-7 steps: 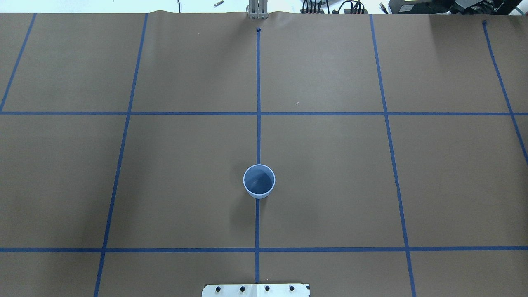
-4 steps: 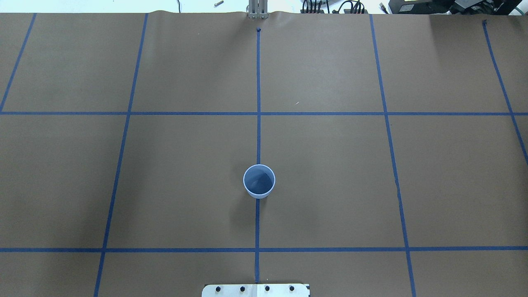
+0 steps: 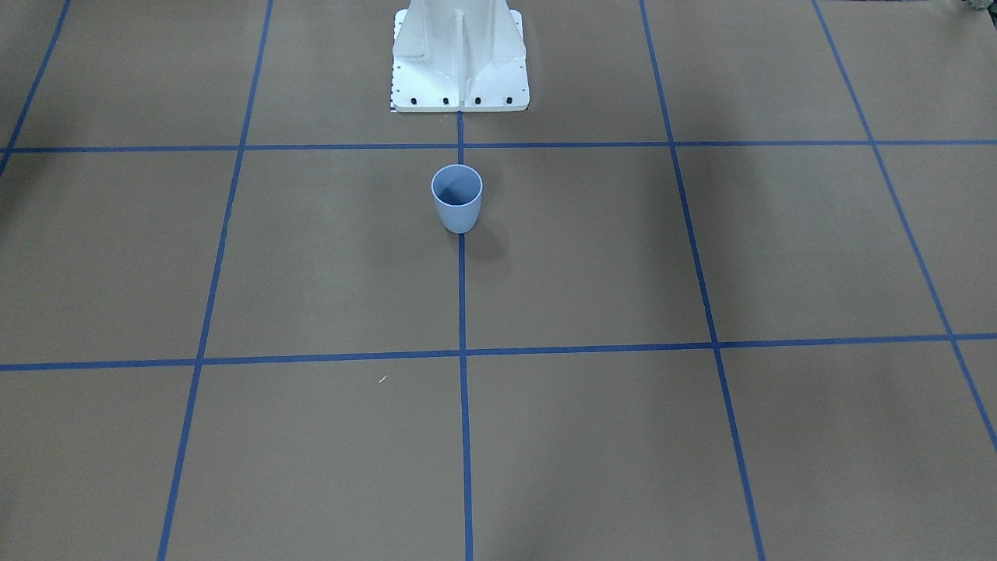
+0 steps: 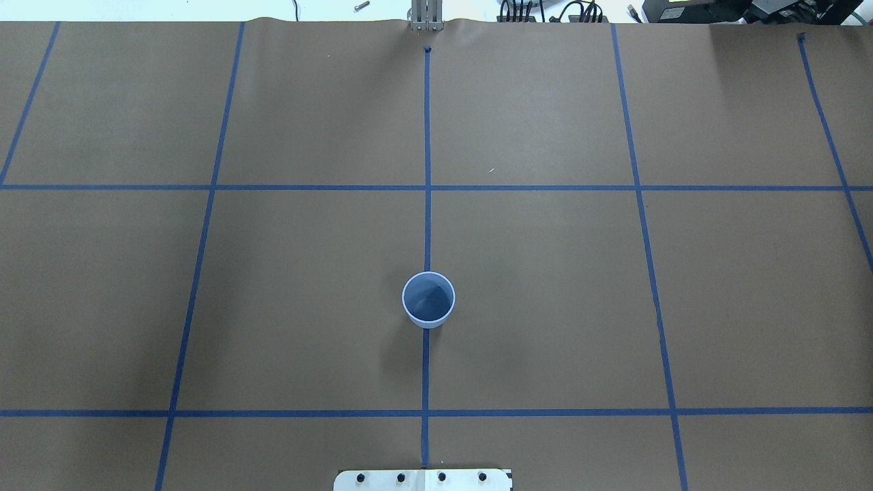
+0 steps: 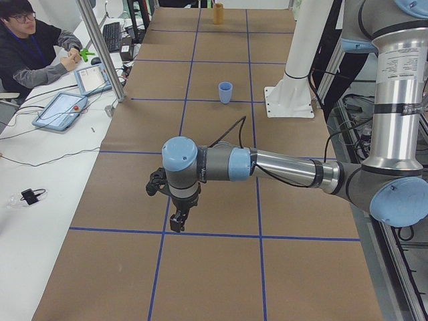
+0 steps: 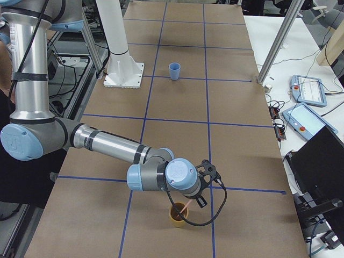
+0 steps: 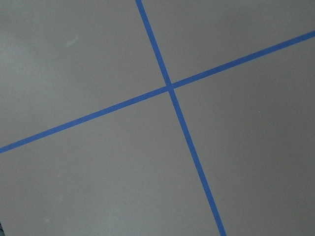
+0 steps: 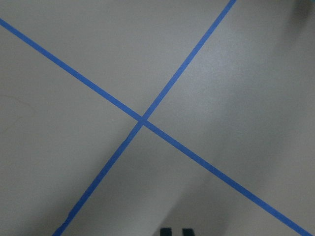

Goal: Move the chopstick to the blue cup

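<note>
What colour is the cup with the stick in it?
Orange-brown. The small round cup shows best in the exterior right view.

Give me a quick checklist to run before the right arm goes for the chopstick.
1. Blue cup upright with nothing in it: ok.
2. Chopstick leaning in the brown cup, top end sticking out: ok.
3. Right gripper lined up over the chopstick: cannot tell; in the exterior right view it hangs close by the cup's top.
4. Right gripper open: cannot tell.
5. Left gripper well away from both cups: ok.
</note>
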Motion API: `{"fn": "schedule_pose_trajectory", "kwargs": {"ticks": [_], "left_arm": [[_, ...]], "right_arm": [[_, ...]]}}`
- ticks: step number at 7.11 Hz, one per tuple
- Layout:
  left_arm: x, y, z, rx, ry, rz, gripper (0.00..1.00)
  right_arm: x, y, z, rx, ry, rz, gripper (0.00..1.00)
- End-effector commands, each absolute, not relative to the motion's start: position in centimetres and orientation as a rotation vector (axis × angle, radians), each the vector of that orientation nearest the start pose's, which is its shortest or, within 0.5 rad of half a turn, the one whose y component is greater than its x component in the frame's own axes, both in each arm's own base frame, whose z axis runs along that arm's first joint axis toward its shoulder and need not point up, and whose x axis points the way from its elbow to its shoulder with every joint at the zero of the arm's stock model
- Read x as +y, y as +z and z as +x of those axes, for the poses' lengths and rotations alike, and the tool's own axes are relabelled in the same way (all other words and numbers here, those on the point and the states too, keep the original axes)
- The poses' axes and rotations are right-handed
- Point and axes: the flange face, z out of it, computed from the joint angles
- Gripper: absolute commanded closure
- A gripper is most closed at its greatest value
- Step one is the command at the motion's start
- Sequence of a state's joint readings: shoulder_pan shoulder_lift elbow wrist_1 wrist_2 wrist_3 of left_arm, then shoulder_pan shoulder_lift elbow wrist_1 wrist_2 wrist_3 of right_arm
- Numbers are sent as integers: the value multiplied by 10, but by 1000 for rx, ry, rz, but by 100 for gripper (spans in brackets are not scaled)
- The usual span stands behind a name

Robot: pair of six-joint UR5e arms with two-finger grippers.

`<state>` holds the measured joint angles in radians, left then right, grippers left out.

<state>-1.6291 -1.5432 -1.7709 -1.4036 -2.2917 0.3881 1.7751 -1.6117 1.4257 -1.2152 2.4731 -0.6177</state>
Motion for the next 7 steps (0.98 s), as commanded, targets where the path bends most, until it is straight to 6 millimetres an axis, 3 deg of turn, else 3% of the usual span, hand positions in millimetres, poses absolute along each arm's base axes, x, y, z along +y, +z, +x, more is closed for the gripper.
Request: {"fn": "schedule_pose_trajectory", "kwargs": {"ticks": [1, 4, 7], "left_arm": [[-470, 595, -95, 705, 317, 165, 1], [-470, 595, -95, 705, 317, 165, 1], [-470, 595, -95, 706, 316, 163, 1]], "right_arm": [[-455, 695, 159, -759, -451, 529, 100], [-456, 677, 173, -743, -437, 566, 100], [-453, 671, 181, -767, -421, 594, 100]]}}
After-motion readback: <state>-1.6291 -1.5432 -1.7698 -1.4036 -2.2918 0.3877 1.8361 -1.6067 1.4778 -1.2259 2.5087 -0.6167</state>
